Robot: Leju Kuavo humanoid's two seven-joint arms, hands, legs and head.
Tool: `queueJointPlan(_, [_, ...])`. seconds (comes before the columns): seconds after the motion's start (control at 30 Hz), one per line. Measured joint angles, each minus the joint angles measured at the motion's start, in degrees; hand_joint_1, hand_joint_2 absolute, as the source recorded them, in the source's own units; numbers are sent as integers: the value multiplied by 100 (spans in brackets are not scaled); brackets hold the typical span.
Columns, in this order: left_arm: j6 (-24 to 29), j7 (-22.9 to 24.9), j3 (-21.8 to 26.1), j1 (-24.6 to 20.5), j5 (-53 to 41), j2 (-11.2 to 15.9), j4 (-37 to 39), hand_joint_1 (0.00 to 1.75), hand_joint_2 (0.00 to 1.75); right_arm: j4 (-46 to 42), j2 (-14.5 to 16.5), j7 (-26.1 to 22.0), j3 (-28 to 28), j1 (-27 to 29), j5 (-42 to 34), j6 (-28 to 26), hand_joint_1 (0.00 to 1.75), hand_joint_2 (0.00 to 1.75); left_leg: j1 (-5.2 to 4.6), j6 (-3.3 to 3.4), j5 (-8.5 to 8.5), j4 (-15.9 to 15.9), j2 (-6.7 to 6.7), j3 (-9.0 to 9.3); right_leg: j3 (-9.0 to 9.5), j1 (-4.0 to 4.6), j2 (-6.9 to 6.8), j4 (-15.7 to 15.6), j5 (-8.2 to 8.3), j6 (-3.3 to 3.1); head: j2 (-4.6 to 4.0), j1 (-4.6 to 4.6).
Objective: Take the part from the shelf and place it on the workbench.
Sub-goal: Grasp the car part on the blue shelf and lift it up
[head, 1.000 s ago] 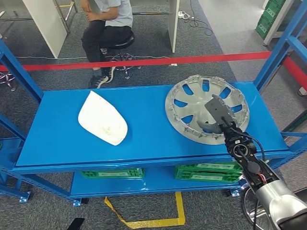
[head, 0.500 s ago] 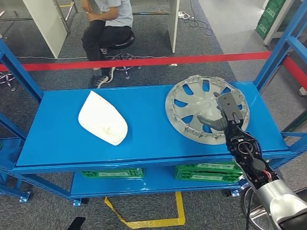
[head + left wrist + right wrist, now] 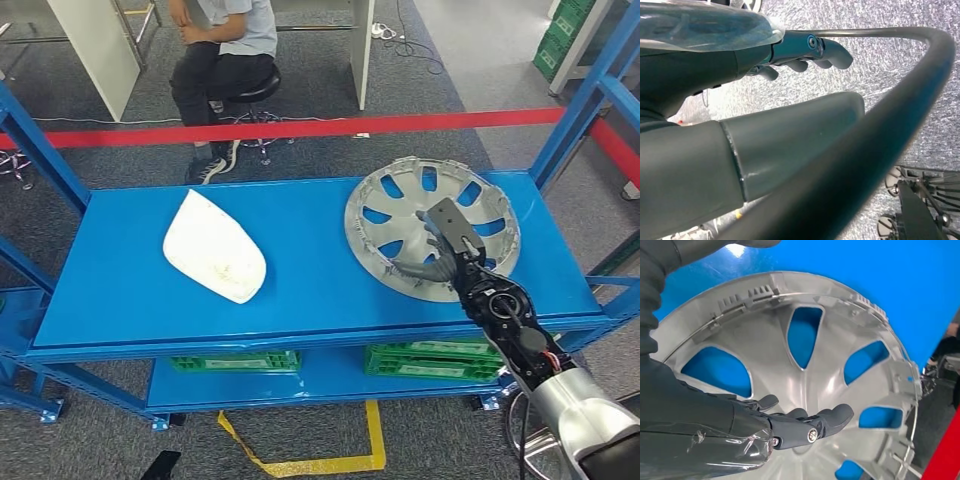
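The silver hubcap [image 3: 423, 225] lies directly under the right robot hand [image 3: 445, 250].

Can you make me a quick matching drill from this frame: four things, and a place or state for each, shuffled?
Things:
1. hubcap
2. white cover
3. green crates
4. right hand

Places/states:
A. lower shelf level
B. left half of the top shelf
C. over the silver wheel part, fingers apart
D. right half of the top shelf, lying flat

Pairs: 1-D, 2-B, 3-A, 4-C
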Motion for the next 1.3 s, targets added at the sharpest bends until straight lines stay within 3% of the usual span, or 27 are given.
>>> queueJointPlan(0.77, [4, 22, -37, 0, 29, 0, 0, 0, 0, 67, 0, 86, 216, -13, 65, -13, 0, 175, 0, 0, 0, 0, 0, 0, -1, 0, 0, 0, 0, 0, 0, 1])
queueJointPlan(1.07, [-41, 59, -102, -1, 98, 0, 0, 0, 0, 85, 0, 1334, 522, -94, 1667, -215, 0, 175, 0, 0, 0, 0, 1, 0, 0, 0, 0, 0, 0, 0, -1, 2])
queueJointPlan(1.3, [-54, 59, -132, 0, 140, 0, 0, 0, 0, 53, 0, 1520, 621, -97, 1985, -126, 0, 175, 0, 0, 0, 0, 1, 0, 0, 0, 0, 0, 0, 0, 0, 3])
